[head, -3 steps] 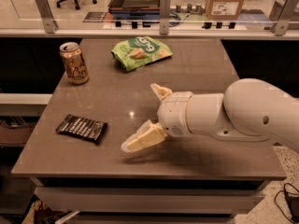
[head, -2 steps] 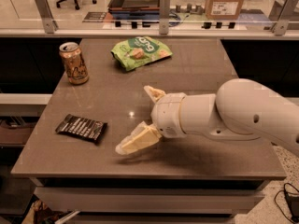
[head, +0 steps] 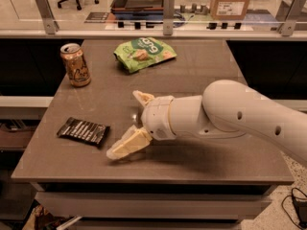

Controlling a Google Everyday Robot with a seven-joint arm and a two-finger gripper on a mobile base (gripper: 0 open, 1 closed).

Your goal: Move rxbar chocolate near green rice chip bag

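Note:
The rxbar chocolate (head: 83, 131) is a flat dark bar with pale stripes, lying near the table's front left. The green rice chip bag (head: 144, 53) is a crinkled light green pouch lying at the table's far middle. My gripper (head: 125, 123) hangs just above the table, right of the bar and a short gap from it. Its two cream fingers are spread wide apart, one finger (head: 128, 144) low near the front and the other (head: 143, 98) farther back. It holds nothing.
An orange-tan drink can (head: 75, 65) stands at the far left of the brown table (head: 201, 71). My white arm (head: 230, 116) reaches in from the right over the table's right half. A glass rail runs behind the table.
My gripper has moved left toward the bar, staying open. The bar, bag and can have not moved.

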